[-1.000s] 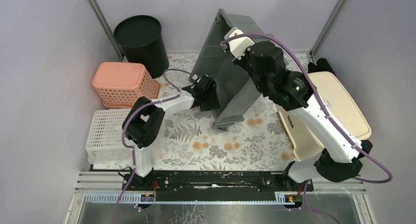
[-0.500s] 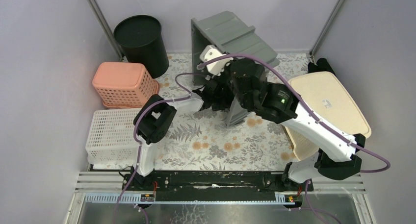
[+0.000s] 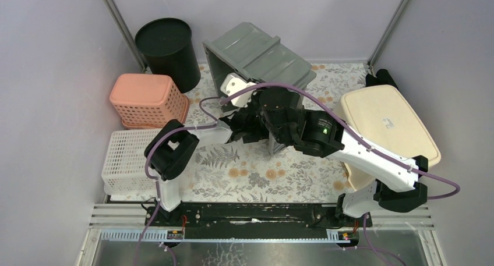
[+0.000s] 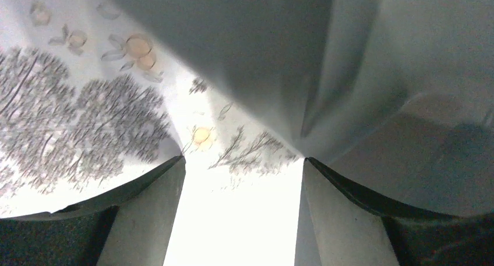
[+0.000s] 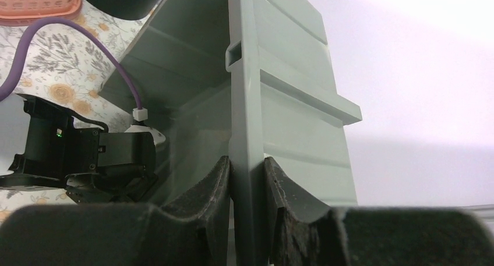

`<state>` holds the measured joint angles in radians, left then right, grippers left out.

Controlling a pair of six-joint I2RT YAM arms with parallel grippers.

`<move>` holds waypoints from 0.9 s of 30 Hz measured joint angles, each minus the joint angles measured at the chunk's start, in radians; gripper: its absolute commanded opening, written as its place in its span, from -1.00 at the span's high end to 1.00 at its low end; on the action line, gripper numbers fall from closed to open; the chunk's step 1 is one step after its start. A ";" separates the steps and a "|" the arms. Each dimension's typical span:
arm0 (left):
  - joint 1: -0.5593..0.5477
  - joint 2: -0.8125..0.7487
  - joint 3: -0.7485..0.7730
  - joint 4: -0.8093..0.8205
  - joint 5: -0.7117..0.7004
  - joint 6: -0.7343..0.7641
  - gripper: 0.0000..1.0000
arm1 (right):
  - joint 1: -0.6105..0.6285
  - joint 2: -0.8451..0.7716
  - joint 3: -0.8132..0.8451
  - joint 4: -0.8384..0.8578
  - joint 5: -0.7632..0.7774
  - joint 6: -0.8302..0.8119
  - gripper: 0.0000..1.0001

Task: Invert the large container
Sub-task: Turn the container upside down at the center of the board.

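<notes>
The large grey container (image 3: 256, 50) stands tipped on its edge at the back of the table, with its ribbed underside facing up and right. My right gripper (image 5: 247, 161) is shut on the container's rim (image 5: 242, 103), one finger on each side of the lip. In the top view the right gripper (image 3: 278, 142) sits at the container's raised upper rim. My left gripper (image 4: 243, 159) is open, with only the floral cloth between its fingers. The grey container wall (image 4: 349, 56) looms just above and ahead of it. In the top view the left gripper (image 3: 244, 126) lies mostly under the right arm.
A black round bin (image 3: 166, 45) stands at the back left. In front of it are a pink basket (image 3: 148, 98) and a white basket (image 3: 128, 155). A beige upturned tub (image 3: 387, 123) fills the right side. The floral cloth (image 3: 250, 173) covers the table.
The right arm has swung left with the rim, tipping the container further over to the left. The left gripper's jaws have spread apart and no longer pinch anything.
</notes>
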<state>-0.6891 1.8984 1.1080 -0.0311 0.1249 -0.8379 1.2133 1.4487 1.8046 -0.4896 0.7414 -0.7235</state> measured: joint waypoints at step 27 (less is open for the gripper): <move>0.000 -0.980 -0.426 -0.042 -0.133 0.011 -0.59 | 0.039 0.020 -0.029 -0.004 -0.028 0.127 1.00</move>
<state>-0.6891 0.9188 0.6815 -0.0727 -0.0078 -0.8272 1.2526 1.4689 1.7756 -0.4938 0.7136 -0.5961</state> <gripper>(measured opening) 0.791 0.293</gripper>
